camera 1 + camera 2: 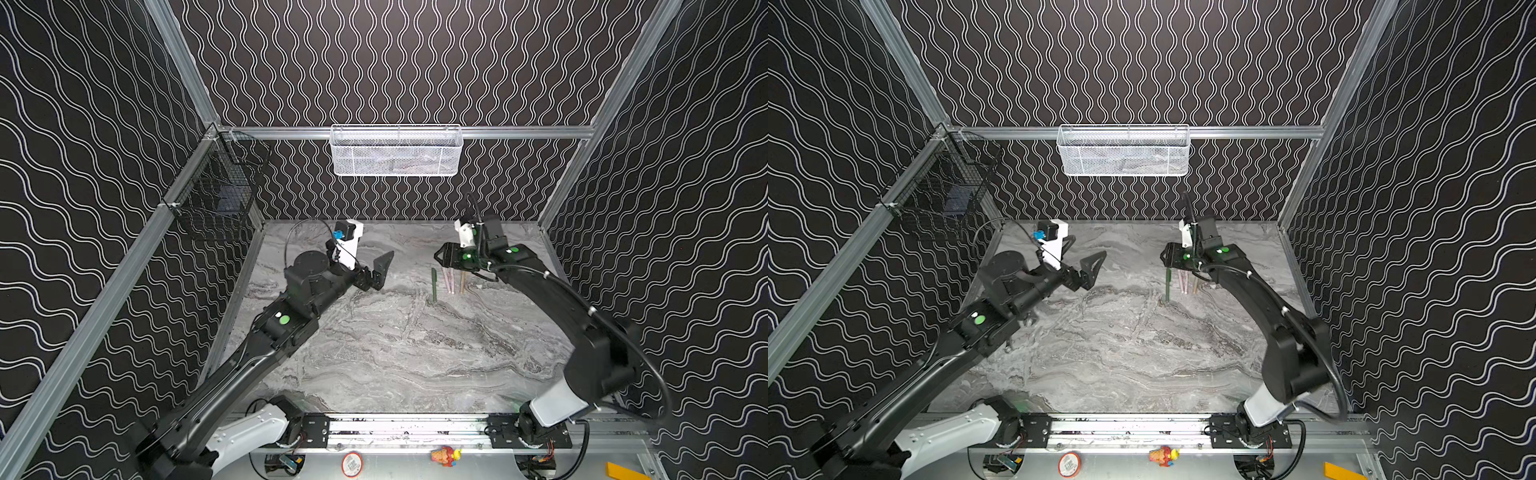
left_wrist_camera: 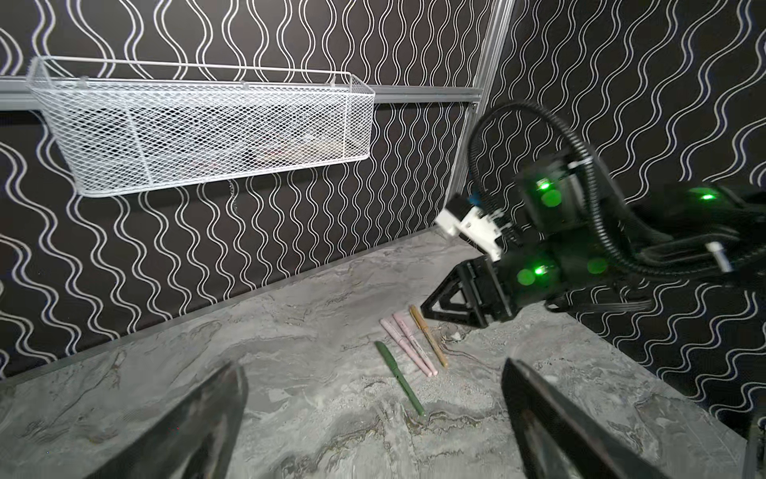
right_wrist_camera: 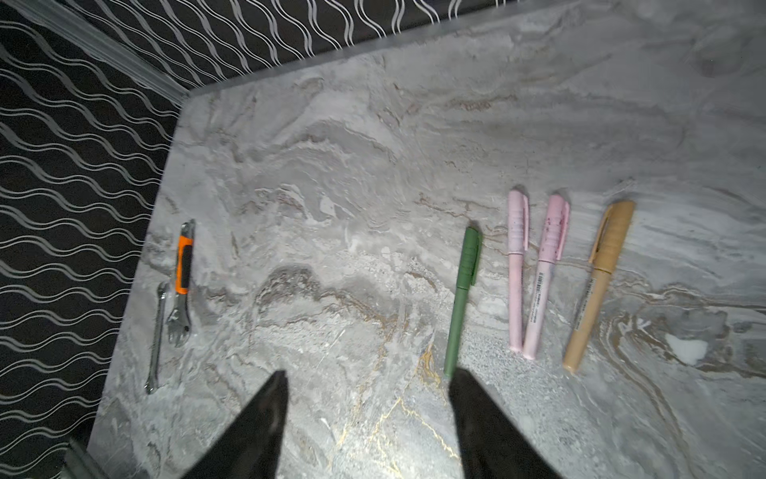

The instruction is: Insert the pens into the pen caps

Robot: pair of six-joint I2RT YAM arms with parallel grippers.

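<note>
Left tool (image 1: 379,272) and right tool (image 3: 368,375) spread, empty; capped pens (image 3: 460,307) parallel, caps (image 3: 470,257) toward back wall (image 1: 374,199).

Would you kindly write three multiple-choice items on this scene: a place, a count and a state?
1. In a top view, the dark green pen lies: A at the row's left end; B between other pens; C at the row's right end.
2. The pale pink pens number: A one; B three; C two.
3. The right gripper is: A shut on a pen; B open, holding nothing; C shut, holding nothing.
Key: 1 A, the pale pink pens and tan pen lie to its right; 2 C, two lie side by side; 3 B, its jaws stand apart around nothing.
</note>
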